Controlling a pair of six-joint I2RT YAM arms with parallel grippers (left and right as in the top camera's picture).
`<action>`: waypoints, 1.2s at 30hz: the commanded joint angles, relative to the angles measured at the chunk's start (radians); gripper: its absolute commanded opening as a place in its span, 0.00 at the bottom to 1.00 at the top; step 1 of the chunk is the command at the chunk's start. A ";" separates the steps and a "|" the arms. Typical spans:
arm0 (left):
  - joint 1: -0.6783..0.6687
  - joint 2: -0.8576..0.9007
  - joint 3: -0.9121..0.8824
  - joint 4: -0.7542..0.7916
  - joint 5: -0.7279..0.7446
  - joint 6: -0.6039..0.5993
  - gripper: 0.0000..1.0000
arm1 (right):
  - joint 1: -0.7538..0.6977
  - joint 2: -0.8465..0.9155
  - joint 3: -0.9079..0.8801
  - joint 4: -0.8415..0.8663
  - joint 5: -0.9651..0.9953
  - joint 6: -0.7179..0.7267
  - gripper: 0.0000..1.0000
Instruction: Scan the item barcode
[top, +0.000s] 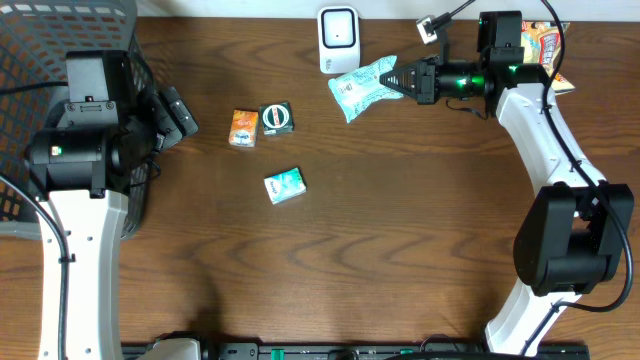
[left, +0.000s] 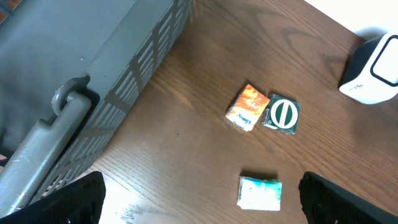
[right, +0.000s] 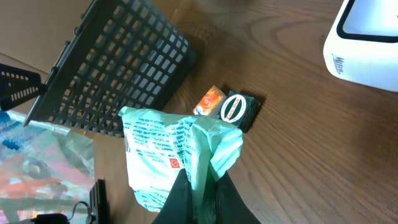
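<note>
At the table's left edge stands the grey basket (top: 30, 60), and just beside it the left gripper (top: 178, 118) hangs with its jaws spread wide and nothing between them. Toward the middle lie an orange packet (top: 243, 128) touching a dark green box (top: 277, 118), with a small teal box (top: 285, 186) nearer the front edge. Against the far edge sits the white scanner (top: 338, 38). Just right of it is the task's item, a mint-green bag (top: 362, 88), pinched tight by the right gripper (top: 400, 80) at one crumpled end. That thin hold is the risk: the limp film may sag or twist so the barcode creases or faces away from the scanner, or the bag could slip free.
</note>
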 joint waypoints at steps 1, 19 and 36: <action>0.004 -0.006 0.000 -0.002 -0.006 -0.009 0.97 | 0.007 -0.028 0.000 -0.003 -0.021 -0.019 0.01; 0.004 -0.006 0.000 -0.002 -0.006 -0.009 0.98 | 0.031 -0.027 -0.001 -0.029 0.063 -0.020 0.01; 0.004 -0.006 0.000 -0.002 -0.006 -0.009 0.98 | 0.286 -0.027 0.000 -0.071 1.209 0.069 0.01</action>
